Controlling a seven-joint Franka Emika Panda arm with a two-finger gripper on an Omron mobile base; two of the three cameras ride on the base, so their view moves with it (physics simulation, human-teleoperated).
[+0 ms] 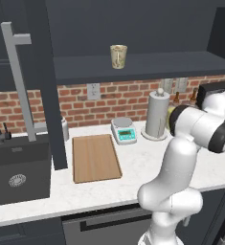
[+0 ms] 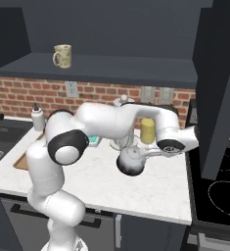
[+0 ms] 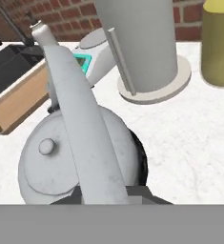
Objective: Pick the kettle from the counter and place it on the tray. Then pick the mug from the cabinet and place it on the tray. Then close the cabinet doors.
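On the white speckled counter (image 1: 133, 165), right of the sink (image 1: 18, 172), sits the wooden tray (image 1: 95, 157), bare, with the small white-and-teal scale (image 1: 124, 129) just behind its far right corner and the paper towel holder (image 1: 157, 115) further right by the brick backsplash (image 1: 85, 103). My gripper (image 3: 104, 188) is down over the kettle (image 2: 131, 161), fingers pinched on its arched handle (image 3: 80, 124), which runs up through the middle of the hand view. From the right base view the kettle hangs at my hand near the counter's middle, right of the scale and in front of the towel holder; I can't tell whether its base touches the stone or is just clear of it. Yellow canister (image 2: 147, 130) stands just behind, near the wall. Mug (image 1: 118, 56) is upright on the dark shelf of the open cabinet (image 1: 147, 64) above, handle visible in the right base view. One cabinet door (image 1: 42, 81) is swung out over the sink's edge, long grey bar handle (image 1: 19, 79) facing me. White soap bottle (image 2: 37, 117) stands by the wall beside the sink. Black stovetop (image 2: 217, 188) sits at the counter's right end.
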